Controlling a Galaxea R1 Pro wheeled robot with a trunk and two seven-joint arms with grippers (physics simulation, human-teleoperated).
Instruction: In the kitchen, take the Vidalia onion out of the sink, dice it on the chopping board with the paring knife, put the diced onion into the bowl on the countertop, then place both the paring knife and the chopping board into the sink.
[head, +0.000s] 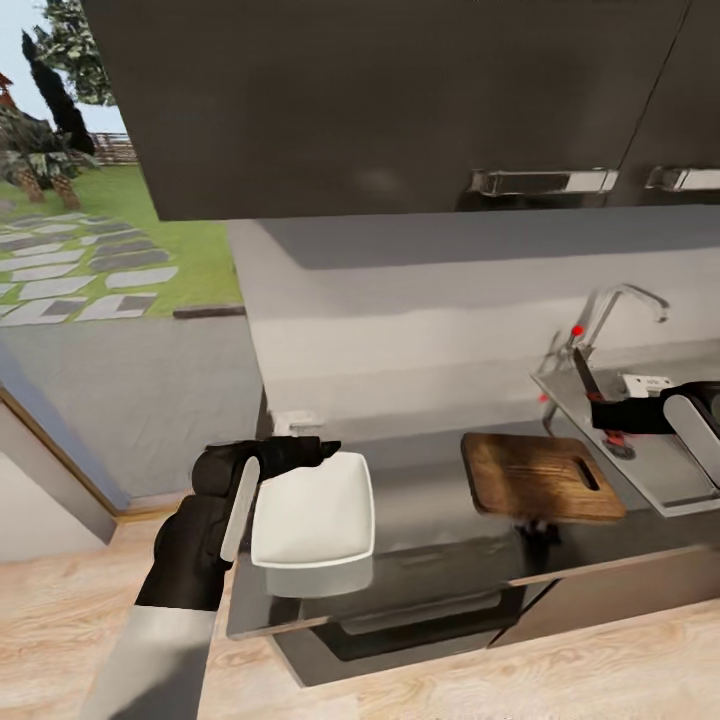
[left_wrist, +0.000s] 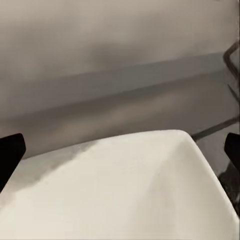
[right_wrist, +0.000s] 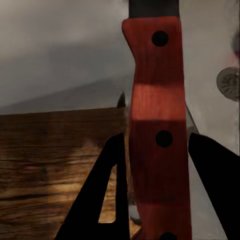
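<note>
Gripping the paring knife (head: 596, 392) by its reddish handle, the right claw (head: 612, 417) is pinched shut on it above the sink (head: 668, 470), blade pointing up toward the faucet (head: 618, 305). The chopping board (head: 538, 476) lies on the table (head: 430, 520) just beside the sink. The left claw (head: 318, 448) is spread wide at the rim of the white bowl (head: 315, 512), near the table's left end
</note>
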